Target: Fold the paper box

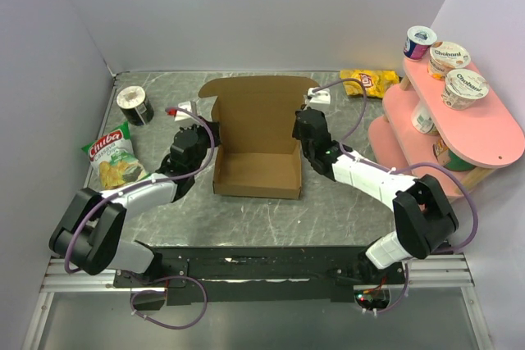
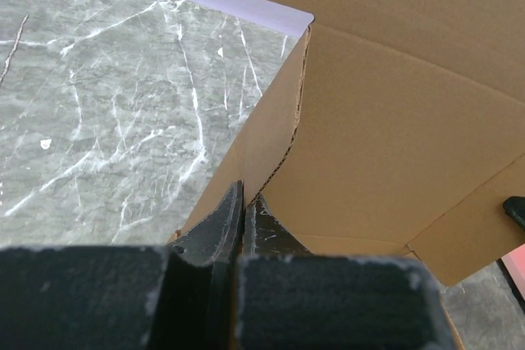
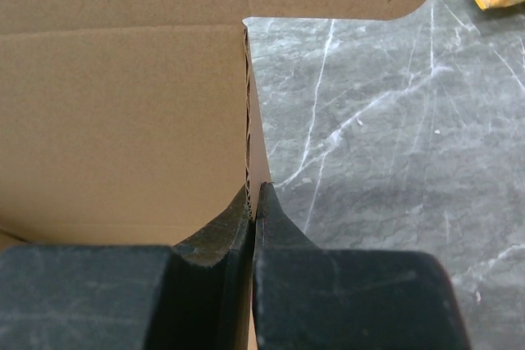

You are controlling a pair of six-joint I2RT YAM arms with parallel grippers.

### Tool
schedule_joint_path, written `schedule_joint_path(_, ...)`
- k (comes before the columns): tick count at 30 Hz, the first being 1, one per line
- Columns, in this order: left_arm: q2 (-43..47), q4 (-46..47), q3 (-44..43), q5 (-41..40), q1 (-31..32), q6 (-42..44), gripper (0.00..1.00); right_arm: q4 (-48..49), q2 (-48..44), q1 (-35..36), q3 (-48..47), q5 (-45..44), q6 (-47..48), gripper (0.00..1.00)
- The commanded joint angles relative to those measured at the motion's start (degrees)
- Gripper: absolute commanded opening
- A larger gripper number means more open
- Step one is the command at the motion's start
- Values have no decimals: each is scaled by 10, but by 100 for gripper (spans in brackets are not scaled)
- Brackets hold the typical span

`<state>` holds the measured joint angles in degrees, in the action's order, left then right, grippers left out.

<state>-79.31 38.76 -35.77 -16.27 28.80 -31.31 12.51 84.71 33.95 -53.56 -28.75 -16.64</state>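
Note:
The paper box [image 1: 257,133] is plain brown cardboard in the middle of the table, its side walls raised and its lid flap lying open toward the back. My left gripper [image 1: 207,131] is shut on the box's left wall [image 2: 271,141], one finger [image 2: 220,223] outside and the other inside. My right gripper [image 1: 302,127] is shut on the right wall [image 3: 256,145], which stands upright between its fingers [image 3: 275,219]. The box's upright back panel shows in both wrist views.
A green chip bag [image 1: 113,157] and a dark can [image 1: 134,105] lie at the left. A yellow snack bag [image 1: 369,82] lies at the back right. A pink three-tier stand [image 1: 459,120] with yogurt cups stands on the right. Grey walls enclose the table.

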Motion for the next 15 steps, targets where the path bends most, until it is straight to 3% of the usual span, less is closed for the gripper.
schedule_joint_path(1, -4, -36, 26, 86, 45, -56, 1, -5, 20, 43, -37, 50, -61, 0)
schedule_joint_path(15, 9, -27, 85, 77, 63, -76, 1, 35, 5, 95, 32, -1, -66, 0)
